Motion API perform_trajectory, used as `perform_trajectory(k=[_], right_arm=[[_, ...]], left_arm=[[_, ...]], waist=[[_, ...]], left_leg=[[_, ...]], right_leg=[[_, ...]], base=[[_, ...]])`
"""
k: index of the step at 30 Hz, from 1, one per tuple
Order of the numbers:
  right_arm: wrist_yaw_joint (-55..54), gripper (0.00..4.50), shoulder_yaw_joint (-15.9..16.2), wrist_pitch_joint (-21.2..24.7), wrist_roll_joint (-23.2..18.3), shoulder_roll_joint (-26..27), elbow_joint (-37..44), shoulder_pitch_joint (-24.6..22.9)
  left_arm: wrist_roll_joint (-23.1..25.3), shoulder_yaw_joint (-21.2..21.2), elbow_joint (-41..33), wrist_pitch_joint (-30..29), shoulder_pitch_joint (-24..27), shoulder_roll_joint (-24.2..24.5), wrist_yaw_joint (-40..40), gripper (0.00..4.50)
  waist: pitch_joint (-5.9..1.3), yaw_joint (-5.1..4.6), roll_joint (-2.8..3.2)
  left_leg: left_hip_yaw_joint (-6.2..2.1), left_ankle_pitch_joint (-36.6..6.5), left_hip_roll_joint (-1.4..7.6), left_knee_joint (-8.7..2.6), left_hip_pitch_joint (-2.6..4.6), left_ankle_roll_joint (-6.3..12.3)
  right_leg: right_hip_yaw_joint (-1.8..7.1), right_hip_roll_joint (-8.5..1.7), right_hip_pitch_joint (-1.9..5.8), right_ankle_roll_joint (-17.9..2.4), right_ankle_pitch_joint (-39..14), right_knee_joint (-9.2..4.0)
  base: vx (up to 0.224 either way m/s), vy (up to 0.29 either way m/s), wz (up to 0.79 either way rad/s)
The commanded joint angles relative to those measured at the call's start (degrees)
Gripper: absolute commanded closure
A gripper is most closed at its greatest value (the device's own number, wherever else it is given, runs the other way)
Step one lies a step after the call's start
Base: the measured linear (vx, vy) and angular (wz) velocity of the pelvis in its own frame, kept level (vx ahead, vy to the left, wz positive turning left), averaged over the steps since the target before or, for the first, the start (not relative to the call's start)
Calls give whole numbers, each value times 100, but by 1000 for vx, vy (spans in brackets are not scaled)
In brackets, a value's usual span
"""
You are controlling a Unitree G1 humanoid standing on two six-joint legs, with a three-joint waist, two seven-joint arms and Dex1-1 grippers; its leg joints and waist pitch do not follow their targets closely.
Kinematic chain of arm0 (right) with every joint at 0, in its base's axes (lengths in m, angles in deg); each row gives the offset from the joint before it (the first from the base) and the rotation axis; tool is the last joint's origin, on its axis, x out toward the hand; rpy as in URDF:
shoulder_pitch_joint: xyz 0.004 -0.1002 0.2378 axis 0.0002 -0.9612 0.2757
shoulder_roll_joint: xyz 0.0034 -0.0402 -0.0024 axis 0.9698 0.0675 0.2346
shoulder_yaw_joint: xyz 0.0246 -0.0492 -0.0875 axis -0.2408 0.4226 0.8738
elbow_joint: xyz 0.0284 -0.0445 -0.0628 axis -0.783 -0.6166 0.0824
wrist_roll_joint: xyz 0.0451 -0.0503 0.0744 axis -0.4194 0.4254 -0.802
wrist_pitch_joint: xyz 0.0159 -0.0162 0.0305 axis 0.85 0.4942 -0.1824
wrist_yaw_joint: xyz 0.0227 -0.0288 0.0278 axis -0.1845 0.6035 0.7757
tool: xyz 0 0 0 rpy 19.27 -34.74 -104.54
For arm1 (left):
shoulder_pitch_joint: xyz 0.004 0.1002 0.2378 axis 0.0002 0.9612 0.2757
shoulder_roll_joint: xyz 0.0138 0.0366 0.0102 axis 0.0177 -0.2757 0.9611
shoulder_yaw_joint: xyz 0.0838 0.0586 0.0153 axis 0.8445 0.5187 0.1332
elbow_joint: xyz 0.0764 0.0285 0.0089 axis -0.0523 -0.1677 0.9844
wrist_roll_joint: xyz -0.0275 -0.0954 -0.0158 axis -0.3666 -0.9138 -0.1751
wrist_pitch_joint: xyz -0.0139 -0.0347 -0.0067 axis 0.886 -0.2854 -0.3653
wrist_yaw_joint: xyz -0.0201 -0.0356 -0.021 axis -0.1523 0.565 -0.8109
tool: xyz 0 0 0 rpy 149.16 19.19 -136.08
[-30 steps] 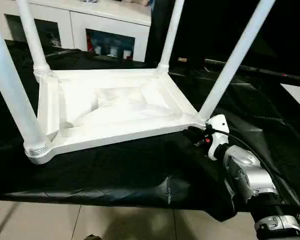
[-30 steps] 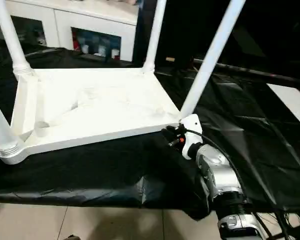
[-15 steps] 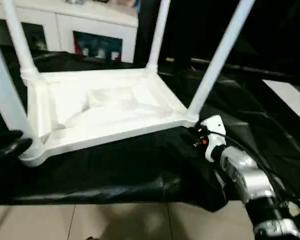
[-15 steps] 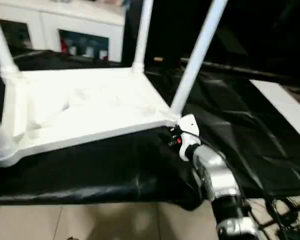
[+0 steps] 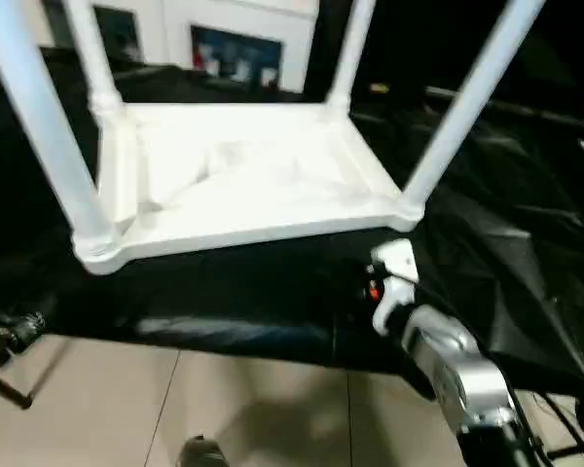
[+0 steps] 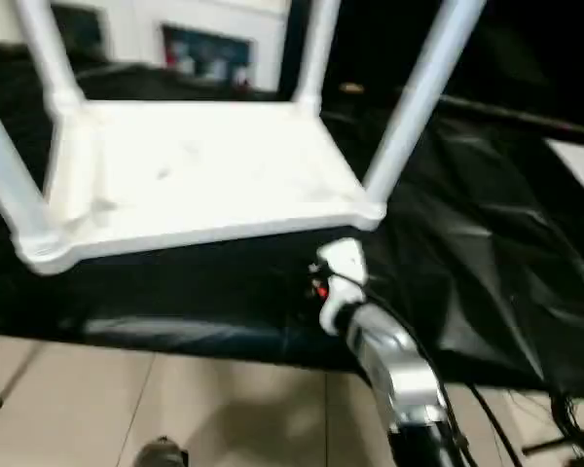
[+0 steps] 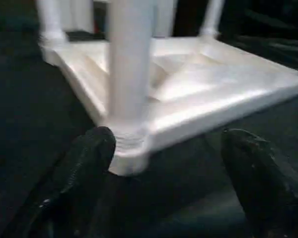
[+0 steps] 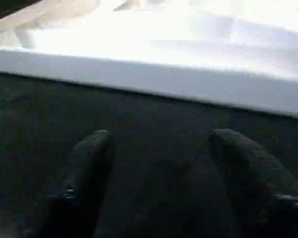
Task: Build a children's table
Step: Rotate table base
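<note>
Right hand (image 8: 156, 163) spread, empty; table (image 5: 243, 180) inverted, legs up.

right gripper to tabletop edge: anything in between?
Nothing but bare black sheet between the right gripper, fingers spread, and the tabletop rim; the right wrist view shows it.

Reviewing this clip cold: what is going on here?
A children's table lies upside down on a black sheet, all four white legs standing up from its corner sockets. Both grippers are open and hold nothing: the left gripper faces the near left corner socket, and the right gripper faces the tabletop's near edge across the sheet.
</note>
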Motion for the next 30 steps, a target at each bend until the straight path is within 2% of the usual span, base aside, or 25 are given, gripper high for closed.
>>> perform_trajectory(k=[1,2,3,4,6,7,8,9,11,12,13,14,17,20,21,22,28,30], right_arm=[[-94,76,-148,-2,44,-66,-31,-8],[-106,69,-153,-5,41,-57,-43,-1],[-149,69,-183,-26,29,-15,-107,31],[-158,67,-184,-46,31,-3,-153,48],[-209,35,-207,-81,32,27,-229,73],[-254,35,-223,-101,26,46,-272,89],[-332,26,-235,-166,42,83,-392,134],[-385,20,-241,-209,54,107,-473,166],[-491,9,-255,-255,61,180,-617,250],[-518,9,-246,-294,48,244,-696,322],[-518,9,-246,-294,48,244,-696,322],[-528,9,-238,-330,66,268,-763,367],[-551,9,-216,-449,98,327,-998,570],[-614,9,-222,-570,132,360,-1202,731],[-655,9,-233,-631,158,390,-1289,805],[-666,9,-237,-646,164,396,-1306,819],[-777,9,-260,-743,210,421,-1462,903],[-782,9,-255,-818,226,413,-1557,941]], left_arm=[[274,22,116,253,-119,-79,248,30],[303,30,131,273,-144,-85,283,20],[564,148,167,474,-345,-166,601,20],[661,215,183,574,-413,-200,733,12],[638,345,151,566,-539,-297,876,1],[623,442,127,524,-610,-352,954,1],[750,647,270,558,-724,-391,1077,0],[861,789,380,596,-805,-415,1165,0],[1230,968,741,791,-1074,-470,1528,0],[1263,951,1017,875,-1318,-558,1698,0],[1263,951,1017,875,-1318,-558,1698,0],[1296,990,1160,974,-1408,-574,1680,0],[1416,1265,1735,1215,-1852,-535,1698,0],[1582,1491,2130,1309,-2225,-483,1834,0],[1663,1619,2354,1435,-2447,-520,1900,0],[1671,1653,2394,1485,-2499,-544,1894,0],[1722,2112,2710,1759,-2921,-703,1617,0],[1663,2266,2853,1824,-3056,-722,1443,0]], waist=[[-301,-102,219],[-360,-147,192],[-388,-164,158],[-388,-164,158],[-422,-215,143],[-416,-226,140],[-451,-252,52],[-439,-244,103],[-435,-260,106],[-448,-253,120],[-454,-246,112],[-460,-239,158],[-471,-221,138],[-486,-160,169],[-480,-146,195],[-481,-130,191],[-493,-88,168],[-521,-88,162]], left_leg=[[62,-453,14,-350,161,239],[55,-209,-3,-312,155,197],[59,-183,-8,-309,151,176],[59,-183,-8,-309,151,176],[56,-379,-3,-337,157,-6],[59,-478,0,-344,163,-39],[63,-641,14,-364,164,-95],[57,-679,18,-377,168,-140],[69,-849,18,-390,167,-179],[70,-853,19,-390,170,-193],[72,-903,27,-392,185,-227],[58,-922,30,-400,178,-265],[67,-1004,30,-401,203,-318],[66,-1199,39,-416,228,-381],[59,-1277,42,-436,212,-414],[65,-1355,46,-437,229,-434],[76,-1511,40,-458,212,-510],[73,-1241,28,-435,175,-514]], right_leg=[[215,-219,21,-882,1795,-501],[201,-217,64,-681,2265,-474],[195,-216,86,-627,2357,-479],[195,-216,86,-627,2357,-479],[179,-267,106,-521,2350,-496],[178,-272,100,-517,2253,-509],[178,-296,137,-527,2006,-536],[179,-309,113,-528,1876,-528],[215,-335,103,-520,1606,-563],[216,-342,109,-512,1570,-567],[220,-354,93,-524,1505,-570],[215,-368,92,-540,1486,-562],[221,-365,72,-543,1461,-570],[218,-379,38,-592,1253,-564],[219,-393,38,-593,1159,-566],[220,-390,23,-593,1077,-576],[240,-428,4,-659,760,-596],[226,-405,29,-645,1129,-551]], base=[[0,0,0],[0,0,0],[0,0,0],[0,0,0],[0,0,0],[0,0,0],[0,0,0],[0,0,0],[0,0,0],[0,0,0],[0,0,0],[0,0,0],[0,0,0],[0,0,0],[0,0,0],[0,0,0],[0,0,0],[0,0,0]])
